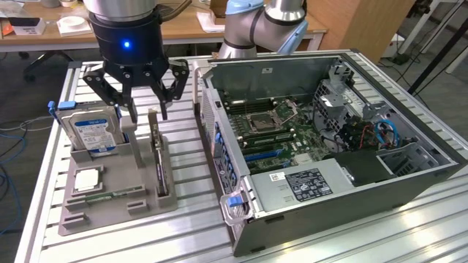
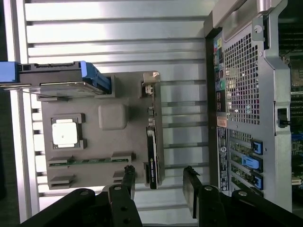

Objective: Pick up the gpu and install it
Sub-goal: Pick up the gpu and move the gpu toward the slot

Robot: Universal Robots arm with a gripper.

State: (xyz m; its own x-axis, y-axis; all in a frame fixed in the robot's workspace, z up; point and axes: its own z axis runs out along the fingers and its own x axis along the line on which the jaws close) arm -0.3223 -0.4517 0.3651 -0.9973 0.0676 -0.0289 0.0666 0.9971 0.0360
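Over gray holder (image 1: 117, 212): claw (image 1: 148, 114) spread wide, gpu (image 1: 159, 159) upright on edge just below.

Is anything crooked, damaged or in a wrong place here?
Nothing stands out. The card stands upright in its slot on the gray holder, the hard drive beside it, and the open claw hangs above the card.

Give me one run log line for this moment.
gripper: open, over gpu | gpu: on edge in gray holder, ungrasped | case: side open, gpu not installed
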